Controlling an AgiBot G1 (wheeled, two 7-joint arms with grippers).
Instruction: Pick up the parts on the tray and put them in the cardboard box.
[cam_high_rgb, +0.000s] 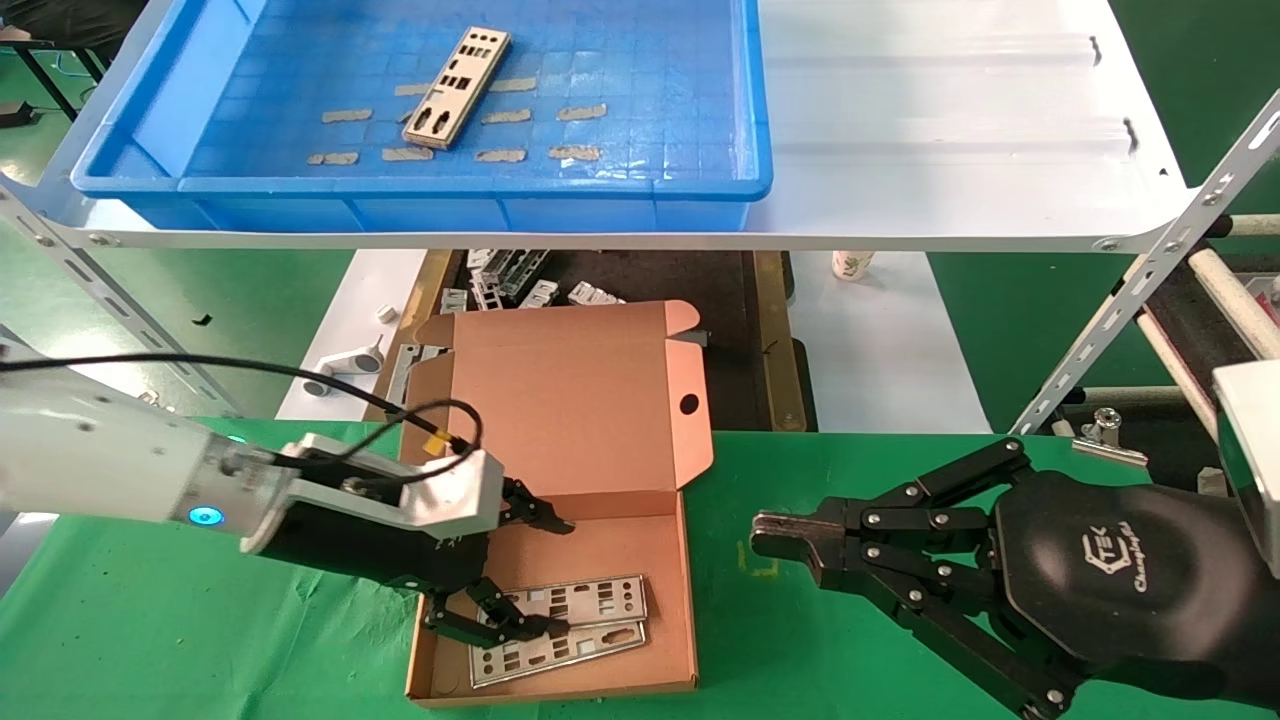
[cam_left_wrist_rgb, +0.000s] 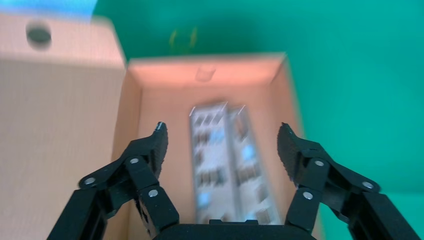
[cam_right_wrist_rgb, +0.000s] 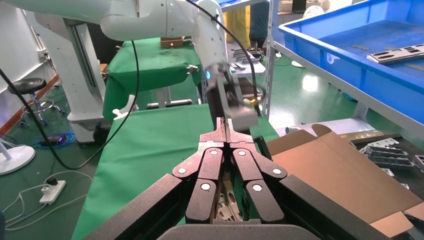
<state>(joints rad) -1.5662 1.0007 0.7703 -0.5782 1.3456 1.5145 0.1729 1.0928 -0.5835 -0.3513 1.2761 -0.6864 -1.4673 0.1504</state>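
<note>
One silver punched part (cam_high_rgb: 457, 86) lies in the blue tray (cam_high_rgb: 160, 180) on the shelf at the back. The cardboard box (cam_high_rgb: 590, 400) stands open on the green table, with two parts (cam_high_rgb: 575, 600) (cam_high_rgb: 555, 652) lying side by side on its floor. My left gripper (cam_high_rgb: 565, 578) hangs open just above those two plates and holds nothing. From the left wrist the plates (cam_left_wrist_rgb: 207, 160) show between the spread fingers of my left gripper (cam_left_wrist_rgb: 222, 129). My right gripper (cam_high_rgb: 770, 535) is shut and empty, hovering over the cloth to the right of the box.
The white shelf board (cam_high_rgb: 950, 120) carries the tray, and a slanted metal strut (cam_high_rgb: 1130, 300) stands at the right. Small grey-white brackets (cam_high_rgb: 520, 275) and a white pipe-shaped piece (cam_high_rgb: 350, 362) lie below the shelf, behind the box. A paper cup (cam_high_rgb: 850, 265) stands there too.
</note>
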